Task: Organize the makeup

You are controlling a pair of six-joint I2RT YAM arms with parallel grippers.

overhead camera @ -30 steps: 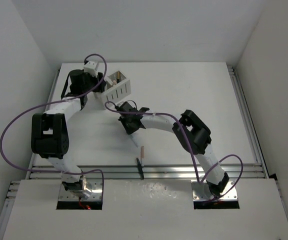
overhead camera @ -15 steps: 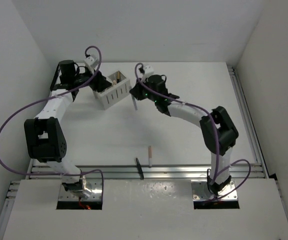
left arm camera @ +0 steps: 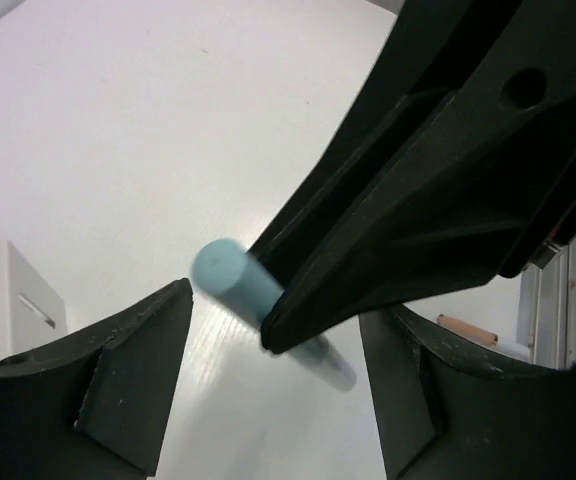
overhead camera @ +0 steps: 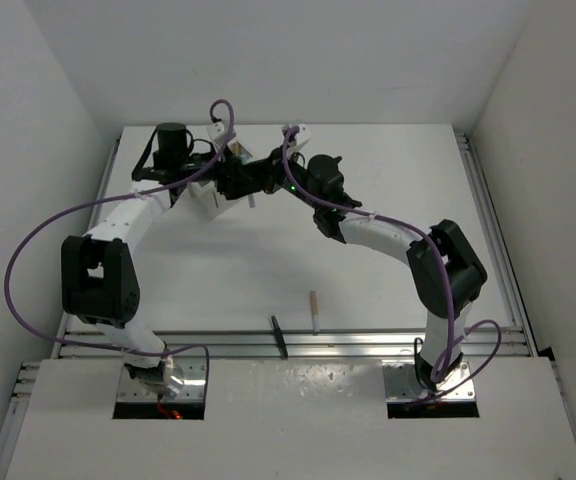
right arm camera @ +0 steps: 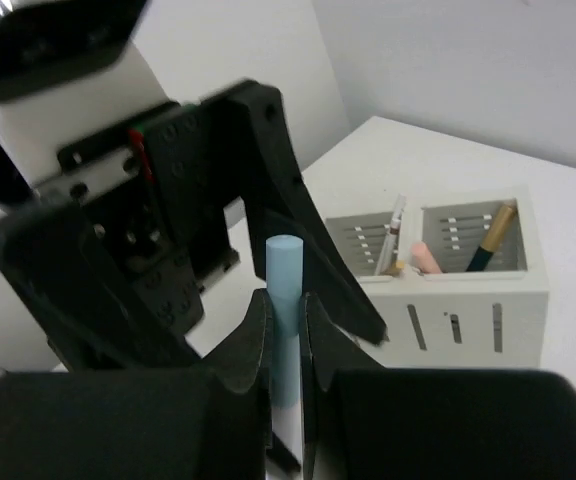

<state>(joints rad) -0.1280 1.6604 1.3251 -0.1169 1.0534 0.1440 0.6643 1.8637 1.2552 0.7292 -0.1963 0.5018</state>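
Note:
My right gripper (right arm camera: 285, 300) is shut on a pale blue makeup stick (right arm camera: 285, 268) and holds it upright. In the left wrist view the same blue stick (left arm camera: 236, 284) shows in the gap between my left gripper's (left arm camera: 276, 302) wide-open fingers, touching neither. Both grippers meet at the back left, left gripper (overhead camera: 224, 178) beside right gripper (overhead camera: 253, 184). A peach stick (overhead camera: 315, 311) and a black stick (overhead camera: 279, 336) lie near the table's front edge. The white slotted box (right arm camera: 468, 300) stands just left of the held stick, with a pink stick (right arm camera: 424, 258), a black-and-gold one (right arm camera: 492, 236) and a white one (right arm camera: 393, 234) inside.
The box (overhead camera: 211, 203) is largely hidden under the two grippers in the top view. A metal rail (overhead camera: 368, 342) runs along the table's front edge behind the arm bases. White walls close in the back and both sides.
My right arm carried the blue stick from mid-table to the box at the back left. My left gripper came off the box and opened wider. The peach stick rolled rightward.

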